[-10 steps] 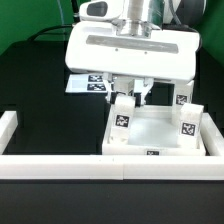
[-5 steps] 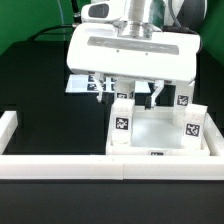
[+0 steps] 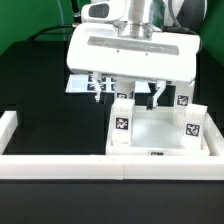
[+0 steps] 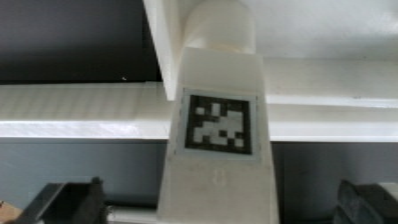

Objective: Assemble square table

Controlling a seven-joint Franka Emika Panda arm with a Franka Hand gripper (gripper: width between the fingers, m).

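The white square table top (image 3: 156,133) lies upside down on the black table, with a tag on its front rim. A white tagged leg (image 3: 122,116) stands upright in its near corner on the exterior view's left. Two more legs (image 3: 190,122) (image 3: 181,99) stand in the corners on the exterior view's right. My gripper (image 3: 127,92) hangs just above the back left leg, open, its fingers (image 3: 97,88) spread to either side and not touching it. In the wrist view the leg (image 4: 214,80) fills the middle between the dark fingertips (image 4: 71,200), above the table top (image 4: 329,45).
Long white border rails run along the front (image 3: 60,166) and the exterior view's left (image 3: 8,126). The marker board (image 3: 80,86) lies behind, partly hidden by the gripper's body. A green wall stands at the back.
My fingers were shut on the back left leg; they have opened wide and let it go. The leg now stands on its own in the corner.
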